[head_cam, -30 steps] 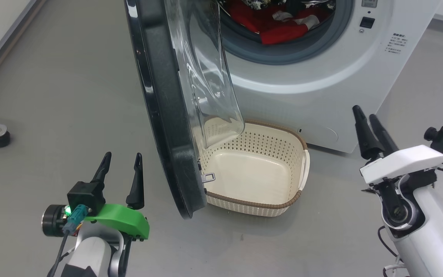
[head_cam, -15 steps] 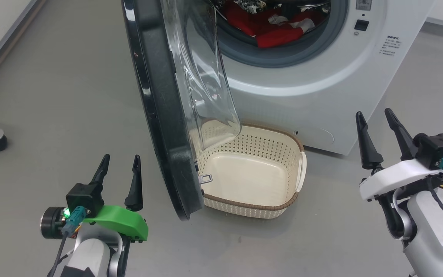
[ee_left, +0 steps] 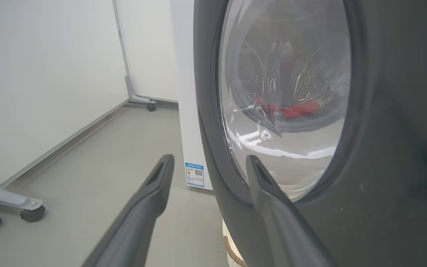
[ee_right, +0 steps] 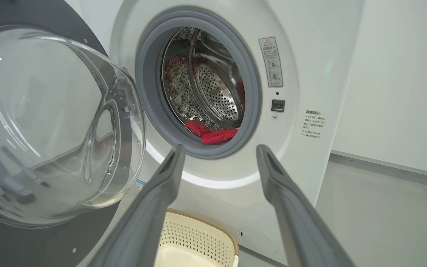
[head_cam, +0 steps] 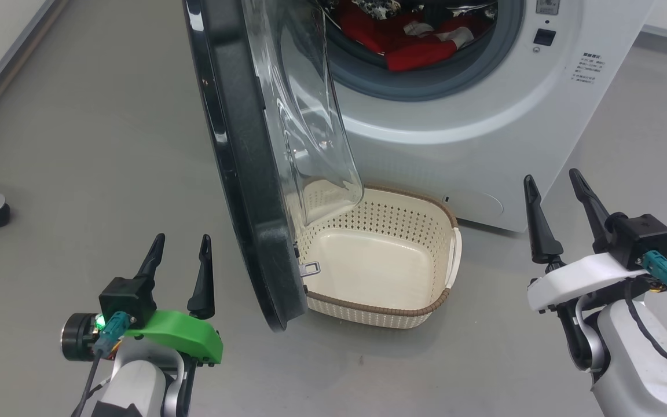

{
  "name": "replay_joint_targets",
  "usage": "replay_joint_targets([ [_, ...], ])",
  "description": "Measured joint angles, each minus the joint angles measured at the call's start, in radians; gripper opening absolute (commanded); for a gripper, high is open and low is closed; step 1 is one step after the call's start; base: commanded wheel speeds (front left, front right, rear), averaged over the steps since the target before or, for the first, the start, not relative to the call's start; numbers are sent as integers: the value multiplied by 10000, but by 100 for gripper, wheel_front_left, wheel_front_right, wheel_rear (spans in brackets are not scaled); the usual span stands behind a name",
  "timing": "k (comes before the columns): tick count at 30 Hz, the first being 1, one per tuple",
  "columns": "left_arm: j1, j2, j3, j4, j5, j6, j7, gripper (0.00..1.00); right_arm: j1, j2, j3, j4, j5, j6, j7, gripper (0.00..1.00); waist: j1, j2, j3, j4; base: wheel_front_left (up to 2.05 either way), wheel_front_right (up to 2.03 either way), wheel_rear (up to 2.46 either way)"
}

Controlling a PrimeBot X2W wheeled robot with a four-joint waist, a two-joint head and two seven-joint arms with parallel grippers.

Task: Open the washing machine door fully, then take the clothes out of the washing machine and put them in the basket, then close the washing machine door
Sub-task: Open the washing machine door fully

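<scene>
Right gripper (head_cam: 550,176) has rolled level and edged left since a second ago. Both grippers gape wide, empty. Door (head_cam: 241,174) stands half swung over the basket (head_cam: 380,307), and the clothes (head_cam: 420,55) sit in the washing machine (head_cam: 484,133). I judge the opening unfinished. Next I'd push the door wider with the left gripper (head_cam: 184,237), just beside it.

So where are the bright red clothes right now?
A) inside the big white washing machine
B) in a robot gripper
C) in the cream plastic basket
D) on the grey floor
A: the bright red clothes lie inside the big white washing machine, and the cream plastic basket holds nothing.
</scene>
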Motion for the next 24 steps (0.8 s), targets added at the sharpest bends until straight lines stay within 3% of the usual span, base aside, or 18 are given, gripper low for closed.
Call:
replay_joint_targets([
  [24,215,0,-130,67,-12,-2,0,100,550,700,-813,25,-880,-4,0,100,0,0,-24,133,0,0,0],
])
